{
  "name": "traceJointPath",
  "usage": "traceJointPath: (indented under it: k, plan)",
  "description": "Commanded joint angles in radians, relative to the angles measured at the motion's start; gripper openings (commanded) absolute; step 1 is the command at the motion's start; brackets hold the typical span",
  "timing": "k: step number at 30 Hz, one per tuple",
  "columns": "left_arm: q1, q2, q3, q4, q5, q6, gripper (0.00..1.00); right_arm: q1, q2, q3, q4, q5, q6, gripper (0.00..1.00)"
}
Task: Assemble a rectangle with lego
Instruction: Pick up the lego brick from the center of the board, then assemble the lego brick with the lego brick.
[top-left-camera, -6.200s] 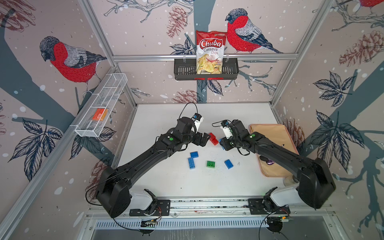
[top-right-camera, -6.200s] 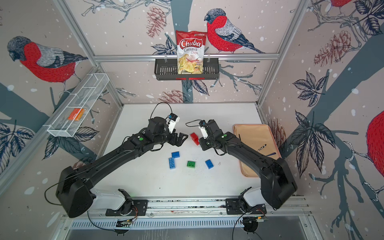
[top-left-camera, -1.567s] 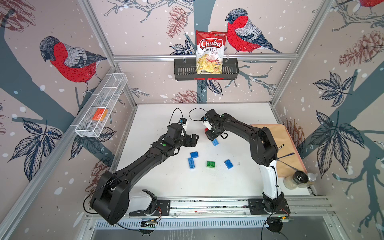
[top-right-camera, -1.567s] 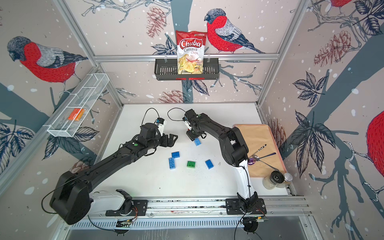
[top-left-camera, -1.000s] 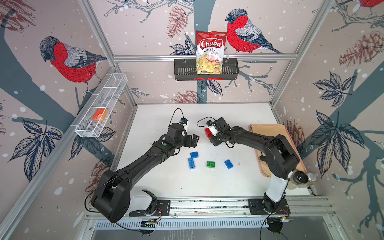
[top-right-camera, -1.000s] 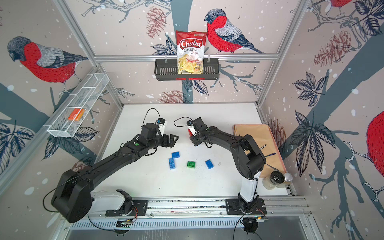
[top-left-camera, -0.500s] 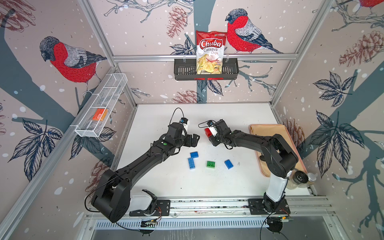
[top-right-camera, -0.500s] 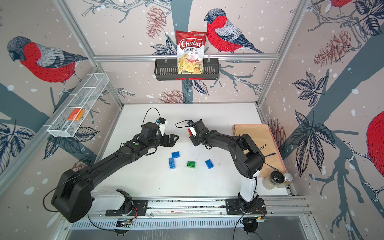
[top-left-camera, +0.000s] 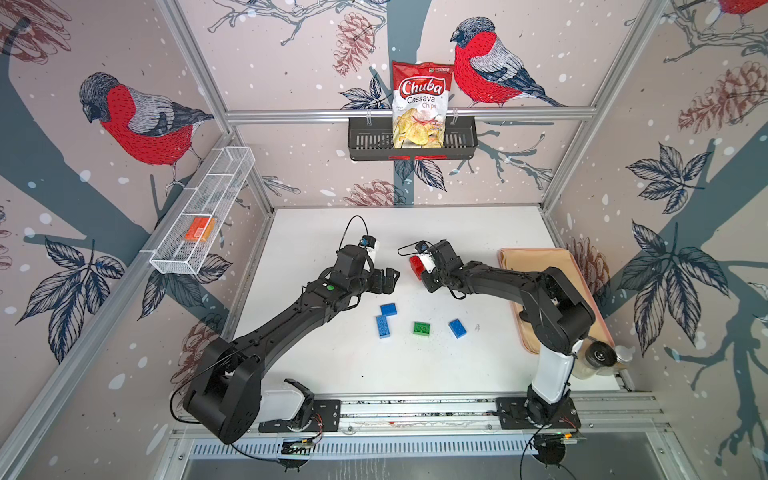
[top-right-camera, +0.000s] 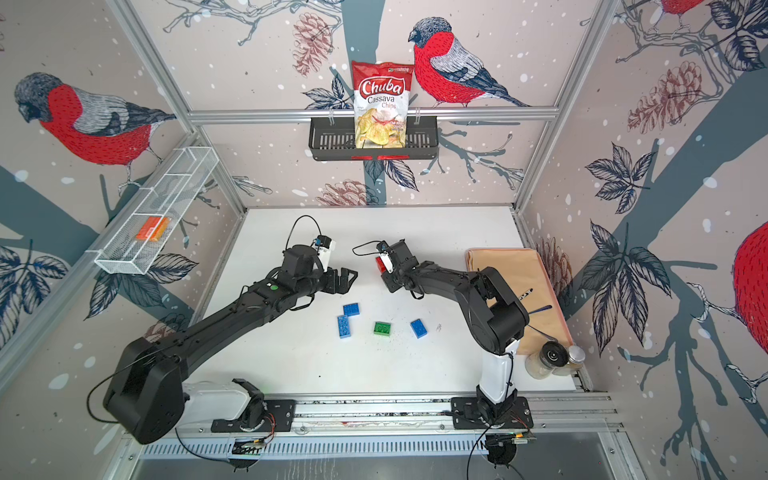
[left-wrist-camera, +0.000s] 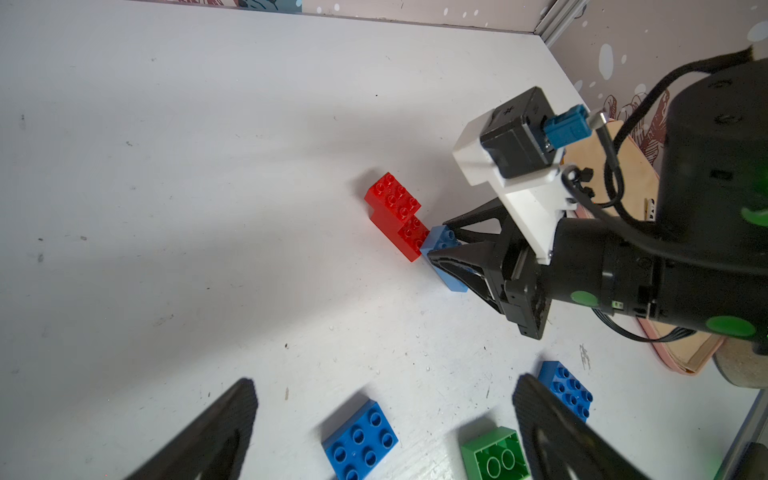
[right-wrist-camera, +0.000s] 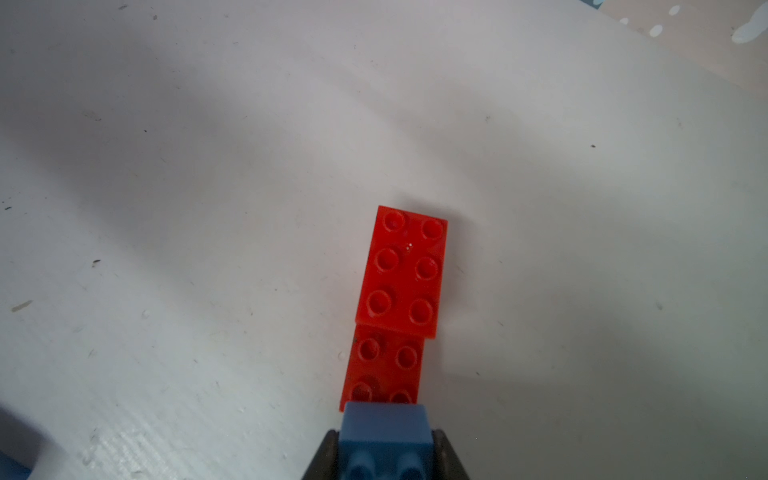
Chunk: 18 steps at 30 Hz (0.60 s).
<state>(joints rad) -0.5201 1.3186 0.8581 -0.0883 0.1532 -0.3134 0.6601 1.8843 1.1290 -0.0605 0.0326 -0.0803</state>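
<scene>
Two red lego bricks (right-wrist-camera: 405, 270) sit stacked in a step on the white table (top-left-camera: 478, 232), seen in both top views (top-left-camera: 414, 264) (top-right-camera: 379, 263). My right gripper (right-wrist-camera: 384, 440) is shut on a light blue brick (left-wrist-camera: 442, 243), whose end meets the lower red brick (right-wrist-camera: 386, 365). My left gripper (left-wrist-camera: 384, 388) hangs open and empty above the loose bricks. Those are a square blue one (top-left-camera: 388, 309), a long blue one (top-left-camera: 382, 326), a green one (top-left-camera: 421, 328) lying upside down, and another blue one (top-left-camera: 457, 328).
A wooden board (top-left-camera: 536, 266) lies along the table's right side, with two jars (top-left-camera: 598, 357) at its near end. A white wire shelf (top-left-camera: 208, 199) with an orange box hangs on the left wall. A chips bag (top-left-camera: 419, 108) stands in a black basket at the back.
My right gripper has brought the light blue brick down to the red bricks. The left arm has moved lower and the loose bricks have stayed in place.
</scene>
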Motion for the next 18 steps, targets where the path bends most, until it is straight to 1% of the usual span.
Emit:
traceJointPath:
  k: [1,8,18]
  plan:
    - [0.002,0.002,0.009,0.019,-0.001,0.010,0.96,-0.001,-0.006,0.003,0.008,-0.006,0.008,0.30]
    - [0.002,0.004,0.010,0.019,0.000,0.008,0.96,-0.008,-0.005,0.068,-0.076,-0.029,-0.020,0.29]
    - [0.004,0.005,0.010,0.019,0.002,0.009,0.96,-0.010,0.087,0.220,-0.242,-0.031,-0.053,0.28]
